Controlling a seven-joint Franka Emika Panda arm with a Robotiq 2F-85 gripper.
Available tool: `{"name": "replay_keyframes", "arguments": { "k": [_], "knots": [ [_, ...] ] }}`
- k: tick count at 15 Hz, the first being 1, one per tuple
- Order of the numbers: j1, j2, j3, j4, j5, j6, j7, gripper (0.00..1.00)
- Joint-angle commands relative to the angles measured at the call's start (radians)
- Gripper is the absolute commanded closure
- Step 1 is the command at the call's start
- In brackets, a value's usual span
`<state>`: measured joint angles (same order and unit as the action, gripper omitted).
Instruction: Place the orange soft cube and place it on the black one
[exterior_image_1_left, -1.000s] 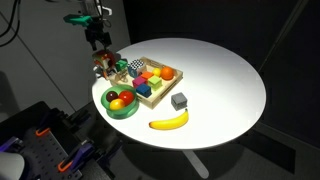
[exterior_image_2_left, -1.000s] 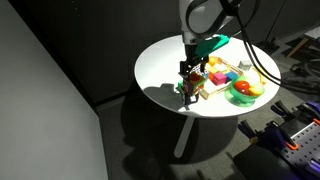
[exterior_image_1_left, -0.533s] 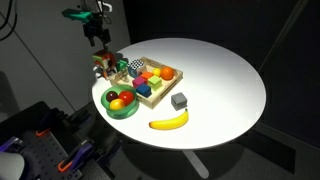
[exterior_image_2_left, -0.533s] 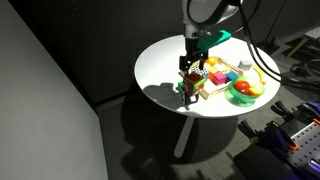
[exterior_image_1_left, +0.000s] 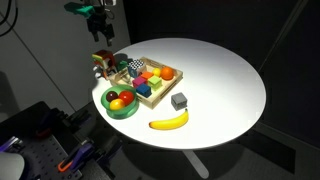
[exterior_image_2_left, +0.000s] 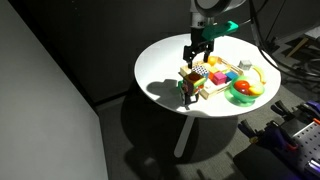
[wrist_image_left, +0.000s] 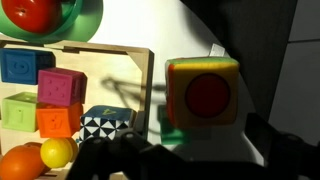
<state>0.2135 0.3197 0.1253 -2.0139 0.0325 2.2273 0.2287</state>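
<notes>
Inventory of the round white surface (exterior_image_1_left: 230, 80), taken near to far in an exterior view.

1. Banana (exterior_image_1_left: 169, 122), yellow, lying flat near the front edge, apart from everything else.
2. Green bowl (exterior_image_1_left: 122, 114), just in front of the tray's left end, holding red and orange fruit (exterior_image_1_left: 120, 98).
3. Grey cube (exterior_image_1_left: 179, 100), alone on the surface just beside the tray's front right side.
4. Wooden tray (exterior_image_1_left: 150, 99), shallow, filled with small coloured blocks. In the wrist view we count a blue block (wrist_image_left: 20, 66), a pink block (wrist_image_left: 60, 88), a green block (wrist_image_left: 20, 110), an orange block (wrist_image_left: 60, 120) and a black-and-white patterned block (wrist_image_left: 105, 125). A round orange fruit (wrist_image_left: 20, 162) and a smaller yellow one (wrist_image_left: 58, 152) lie beside them.
5. Orange soft cube (exterior_image_1_left: 103, 62), outside the tray at its far left end, near the rim of the surface. In the wrist view it shows a red-orange disc on a face edged in yellow-green. It sits raised, on top of item 6.
6. Black cube (exterior_image_2_left: 187, 93), directly under the orange soft cube. It is small in both exterior views, and we cannot see it in the wrist view.
7. Gripper (exterior_image_1_left: 100, 36), hanging above the stack and clear of it. Its fingers are spread, with nothing between them, and only dark, blurred finger shapes show along the bottom of the wrist view.
</notes>
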Motion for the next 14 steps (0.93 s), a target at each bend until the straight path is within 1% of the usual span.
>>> {"name": "replay_keyframes", "arguments": {
  "k": [1, 14],
  "knots": [
    [-0.023, -0.068, -0.009, -0.038, 0.022, -0.020, 0.020, 0.00],
    [-0.070, -0.227, -0.075, -0.151, -0.062, -0.029, 0.100, 0.00]
  ]
}}
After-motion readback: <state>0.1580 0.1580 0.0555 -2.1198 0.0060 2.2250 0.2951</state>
